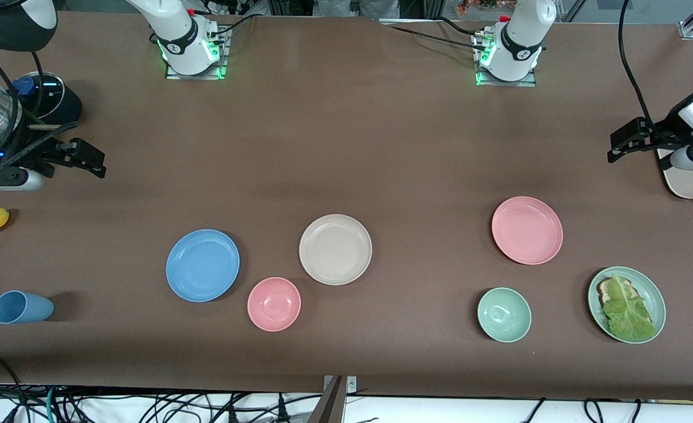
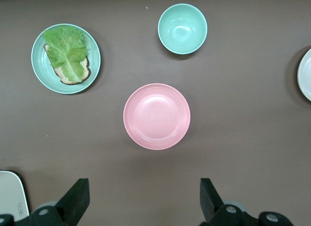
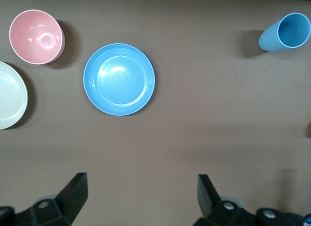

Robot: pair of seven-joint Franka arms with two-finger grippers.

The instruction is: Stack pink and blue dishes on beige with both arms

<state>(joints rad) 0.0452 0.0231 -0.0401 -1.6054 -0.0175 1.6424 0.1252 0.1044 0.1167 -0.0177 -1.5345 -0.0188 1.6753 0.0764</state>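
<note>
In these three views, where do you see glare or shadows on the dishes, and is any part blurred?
Front view: even light, a soft shadow beside the blue cup. Left wrist view: mild sheen in the pink plate and green bowl. Right wrist view: bright glare in the blue plate, dark shadow beside the pink bowl. Nothing looks blurred.

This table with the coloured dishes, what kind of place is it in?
Probably a robotics lab set up like a kitchen: two arms are bolted to the brown table, cables hang off its edge, and a blue plate, pink plate and beige plate lie ready.
</note>
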